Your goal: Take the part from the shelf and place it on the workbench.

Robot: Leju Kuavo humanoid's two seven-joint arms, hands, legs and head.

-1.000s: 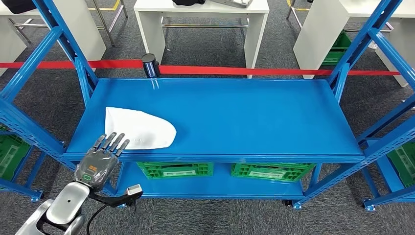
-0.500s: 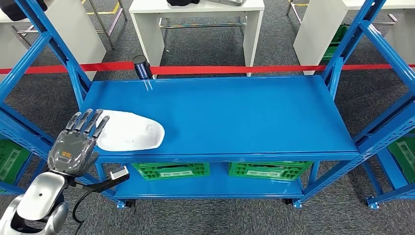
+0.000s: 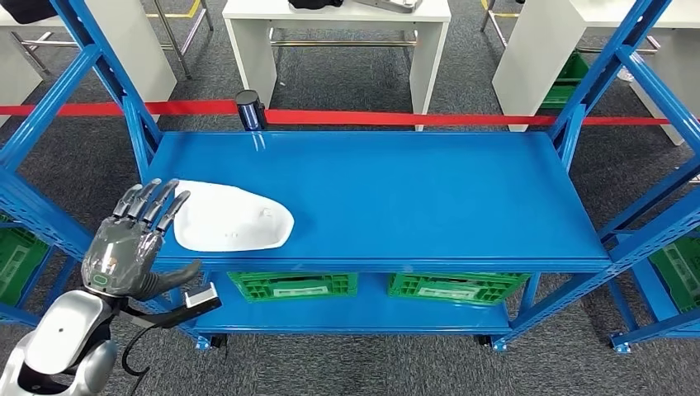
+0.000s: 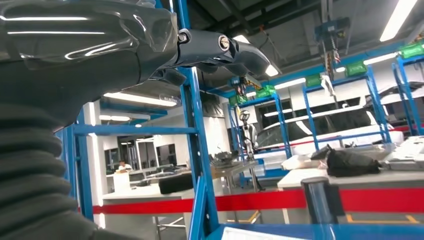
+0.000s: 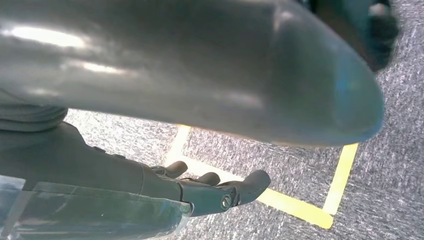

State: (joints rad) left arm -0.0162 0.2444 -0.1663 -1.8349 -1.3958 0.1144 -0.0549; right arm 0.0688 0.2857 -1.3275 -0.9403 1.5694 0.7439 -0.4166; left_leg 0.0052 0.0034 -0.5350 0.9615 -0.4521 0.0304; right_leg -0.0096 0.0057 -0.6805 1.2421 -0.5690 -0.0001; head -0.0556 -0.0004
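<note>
Left robot hand [image 3: 132, 243] fingertips overlap white part [image 3: 231, 219] edge; contact unclear. Right robot hand [image 5: 200, 192] thumb blurred.

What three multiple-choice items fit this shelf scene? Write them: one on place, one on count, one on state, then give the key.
1. Where on the blue metal shelf does the flat white moulded part lie?
A. near its left front corner
B. at its centre
C. on its right end

2. How many green plastic crates sit on the lower level under it?
A. one
B. two
C. four

3. What is the left robot hand doing?
A. gripping the part
B. open beside the part
C. pressing a crate

Key: 1 A, the part sits by the left front edge. 2 B, two crates lie side by side. 3 B, its fingers are spread and hold nothing.
</note>
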